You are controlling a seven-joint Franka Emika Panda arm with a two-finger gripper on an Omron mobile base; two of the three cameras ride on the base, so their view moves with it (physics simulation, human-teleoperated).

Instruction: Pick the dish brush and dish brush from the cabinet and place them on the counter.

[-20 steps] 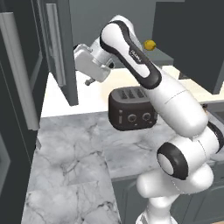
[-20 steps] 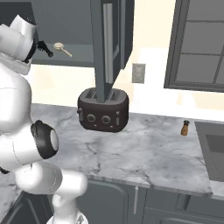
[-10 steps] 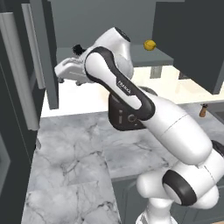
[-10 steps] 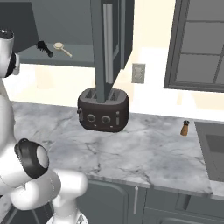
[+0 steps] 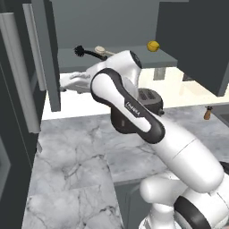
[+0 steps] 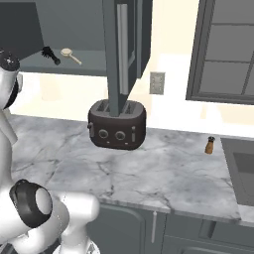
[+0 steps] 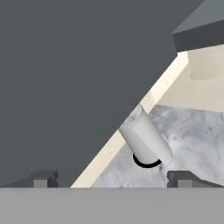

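On the grey shelf of the open cabinet (image 5: 134,56) lie the two dish brushes. The black dish brush (image 5: 81,50) (image 6: 50,53) has a spiky head, and the cream dish brush (image 5: 101,50) (image 6: 67,52) lies right beside it. My gripper (image 5: 62,87) hangs below the shelf's left end, facing the open left door (image 5: 48,58). It is open with nothing between its jaws. In the hand view my gripper (image 7: 111,179) looks at the dark door face, a pale cylinder and the marble counter (image 7: 192,131).
A small yellow ball (image 5: 153,45) sits on the shelf's right end. A dark toaster (image 6: 117,124) stands on the counter (image 6: 163,173) under the open right door (image 6: 121,49). A pepper grinder (image 6: 210,145) is far right, and a tall dark unit (image 5: 18,112) is at the left.
The arm shifted a little left and down, carrying the hand below the shelf's left end by the left door. The jaws stayed open and the brushes have not moved.
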